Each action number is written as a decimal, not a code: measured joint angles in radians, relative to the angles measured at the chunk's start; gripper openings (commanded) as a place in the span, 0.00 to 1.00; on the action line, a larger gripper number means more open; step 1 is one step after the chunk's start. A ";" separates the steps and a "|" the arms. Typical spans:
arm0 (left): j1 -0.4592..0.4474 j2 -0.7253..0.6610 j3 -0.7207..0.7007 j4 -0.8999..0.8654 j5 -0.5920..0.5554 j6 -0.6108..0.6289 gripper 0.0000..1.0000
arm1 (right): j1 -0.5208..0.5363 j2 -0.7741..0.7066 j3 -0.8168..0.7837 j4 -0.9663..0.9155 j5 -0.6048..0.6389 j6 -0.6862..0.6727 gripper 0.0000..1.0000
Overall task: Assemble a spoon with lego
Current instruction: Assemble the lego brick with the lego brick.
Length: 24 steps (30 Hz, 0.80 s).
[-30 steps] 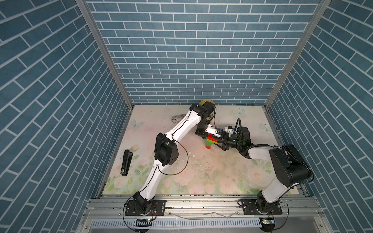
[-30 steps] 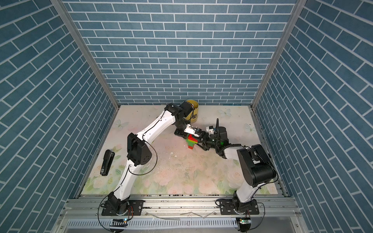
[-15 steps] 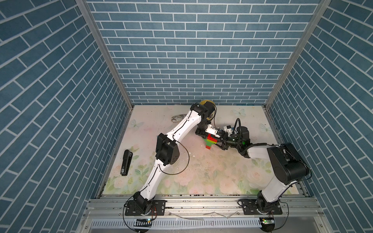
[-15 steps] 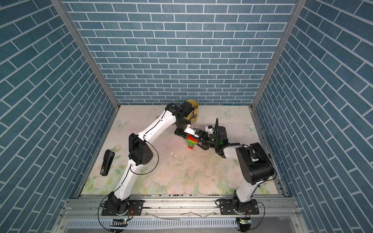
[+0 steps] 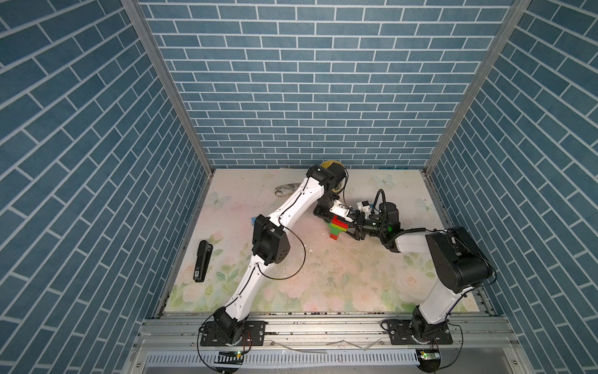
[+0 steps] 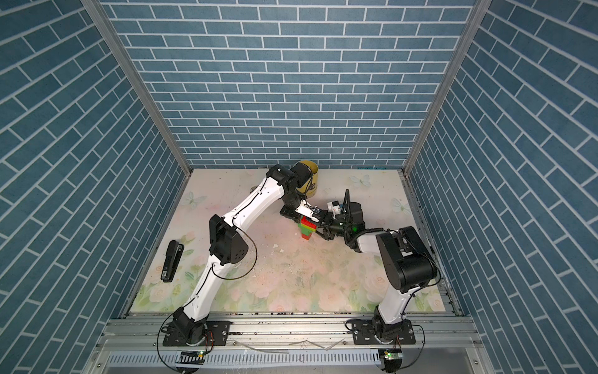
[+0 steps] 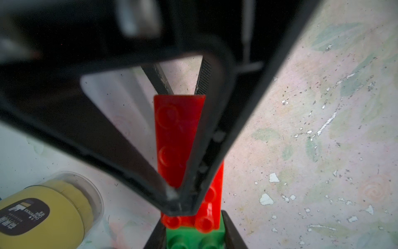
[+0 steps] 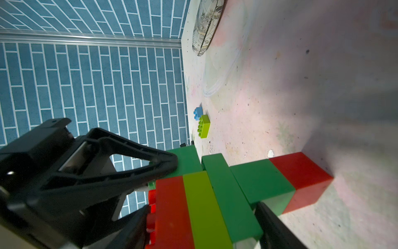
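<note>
On the worktop, the spoon stands upright mid-frame in both top views, on a narrow red foot. Your right tool brackets its head, though I cannot tell whether it grips. Your left tool grips the spoon at the red top. Push off-centre and the spoon could topple or split.

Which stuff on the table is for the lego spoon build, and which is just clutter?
Job: part-built spoon; loose lime brick; loose light-blue brick.
Clutter: yellow cup; black stapler; patterned dish.
</note>
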 measured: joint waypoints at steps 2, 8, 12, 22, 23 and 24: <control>0.000 -0.002 -0.005 0.003 0.001 0.000 0.11 | 0.000 0.000 0.000 0.001 -0.001 0.000 0.74; -0.002 -0.003 -0.005 0.004 -0.003 0.005 0.19 | -0.001 0.000 -0.001 0.000 -0.003 -0.001 0.74; -0.005 -0.008 -0.006 0.005 -0.013 0.012 0.26 | -0.001 0.000 -0.001 -0.002 -0.006 -0.003 0.74; -0.019 -0.038 -0.054 0.035 -0.040 0.032 0.43 | -0.003 -0.002 0.001 -0.013 -0.018 -0.022 0.74; -0.022 -0.038 -0.058 0.040 -0.035 0.033 0.44 | -0.003 -0.002 0.002 -0.015 -0.019 -0.028 0.74; -0.024 -0.038 -0.063 0.045 -0.029 0.035 0.45 | -0.004 -0.002 0.002 -0.017 -0.019 -0.030 0.74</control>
